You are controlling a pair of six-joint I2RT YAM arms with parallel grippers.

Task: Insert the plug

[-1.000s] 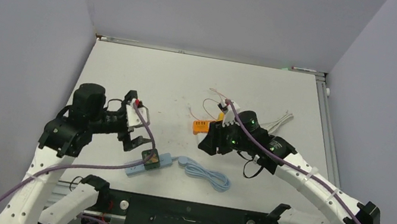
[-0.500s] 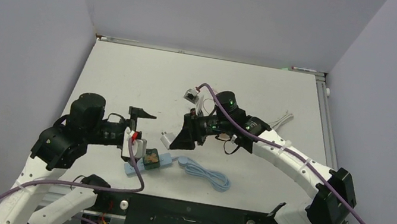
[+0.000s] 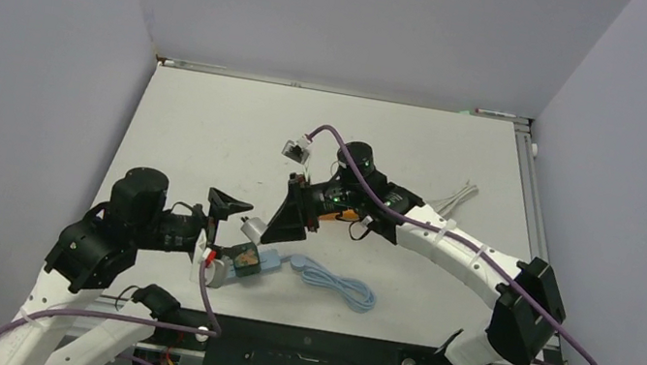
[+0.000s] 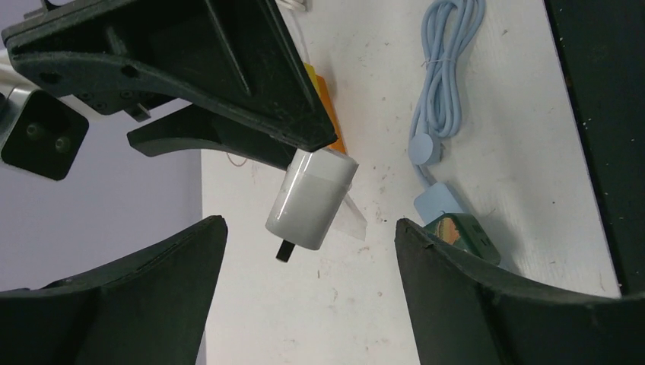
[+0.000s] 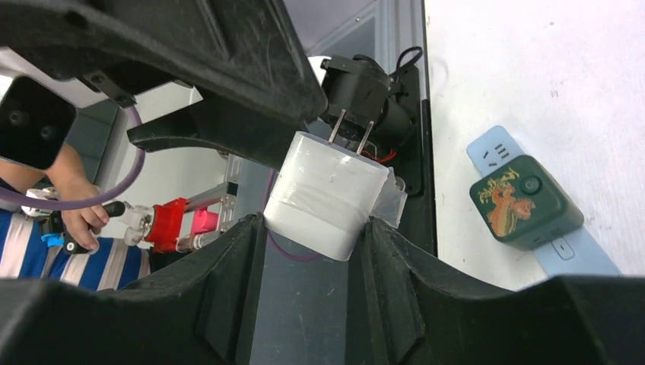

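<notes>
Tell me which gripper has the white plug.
The right gripper: it clamps the white plug, prongs out. The left gripper is open and holds nothing.

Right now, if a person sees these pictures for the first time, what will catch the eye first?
First the white plug, clamped in the right gripper and held in the air over the near middle of the table, its two prongs bare. Close by sits a dark green socket block on a pale blue strip. The left gripper faces the plug, jaws wide and empty.
</notes>
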